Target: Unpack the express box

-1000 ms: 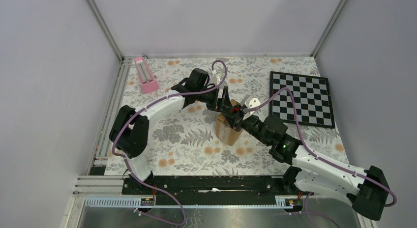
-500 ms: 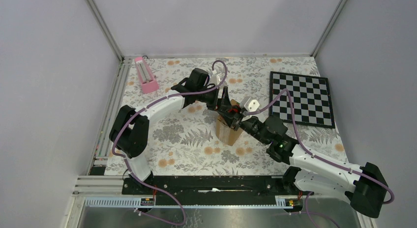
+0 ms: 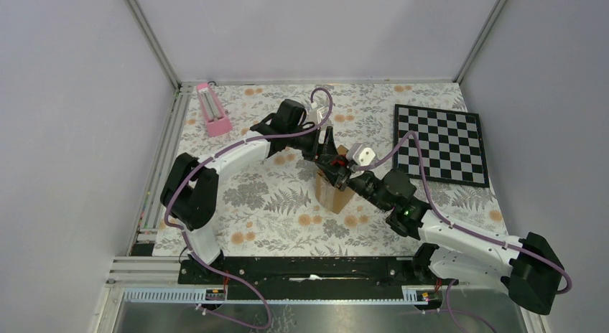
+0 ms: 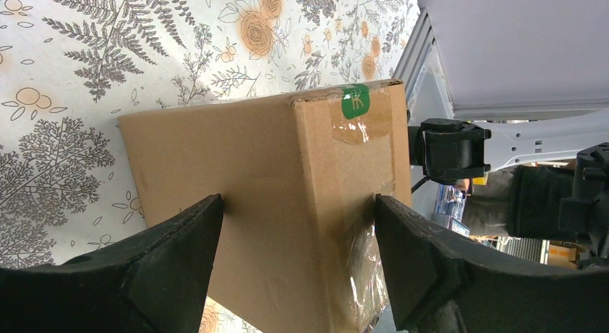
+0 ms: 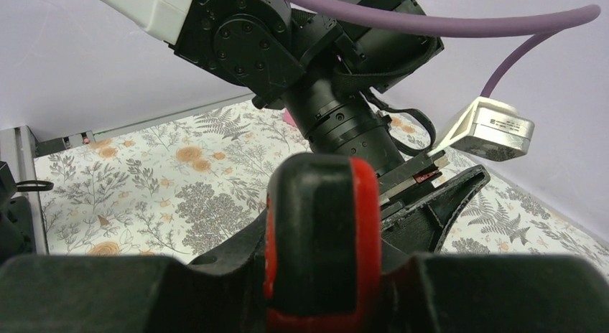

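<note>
Tablecloth [image 3: 266, 204]: L gripper [image 4: 296, 207] open around express box [image 4: 215, 153]; R gripper [image 5: 319, 275] grips red-black tool [image 5: 316, 197].

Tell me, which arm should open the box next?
Right, probably. The right tool grips a red-and-black object over the small brown cardboard box, while the left tool is open around it.

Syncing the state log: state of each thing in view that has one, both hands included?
Small brown cardboard express box: standing on the table, taped shut.
Left hand: open around the box.
Right hand: shut on a black-and-red tool, near the box's top.
Black-and-white chessboard: flat, bare, far right.
Pink metronome-like object: far-left corner, untouched.
</note>
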`<state>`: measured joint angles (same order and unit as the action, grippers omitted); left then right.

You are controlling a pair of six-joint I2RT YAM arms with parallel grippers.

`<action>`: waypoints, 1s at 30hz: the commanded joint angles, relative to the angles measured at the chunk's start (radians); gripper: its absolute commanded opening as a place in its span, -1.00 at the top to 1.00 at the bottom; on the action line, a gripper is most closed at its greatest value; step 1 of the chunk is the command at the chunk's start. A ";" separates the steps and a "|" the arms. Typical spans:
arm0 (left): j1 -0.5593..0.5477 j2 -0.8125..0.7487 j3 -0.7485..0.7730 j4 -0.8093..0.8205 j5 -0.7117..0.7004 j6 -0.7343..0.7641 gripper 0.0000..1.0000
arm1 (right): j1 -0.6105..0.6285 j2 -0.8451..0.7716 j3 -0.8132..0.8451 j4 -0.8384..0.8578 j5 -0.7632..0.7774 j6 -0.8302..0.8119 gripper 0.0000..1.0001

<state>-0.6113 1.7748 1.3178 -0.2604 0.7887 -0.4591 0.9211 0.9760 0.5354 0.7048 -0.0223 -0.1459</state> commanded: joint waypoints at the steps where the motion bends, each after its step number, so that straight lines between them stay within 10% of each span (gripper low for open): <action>1: -0.007 0.051 -0.003 -0.088 -0.046 0.076 -0.52 | 0.007 0.002 -0.001 0.100 -0.016 -0.020 1.00; 30: -0.007 0.066 0.004 -0.096 -0.034 0.079 -0.43 | 0.007 0.002 -0.055 0.131 0.006 -0.061 1.00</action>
<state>-0.6113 1.7870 1.3315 -0.2646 0.8078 -0.4423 0.9215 0.9947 0.4866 0.7788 -0.0208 -0.1768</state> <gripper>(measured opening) 0.729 0.307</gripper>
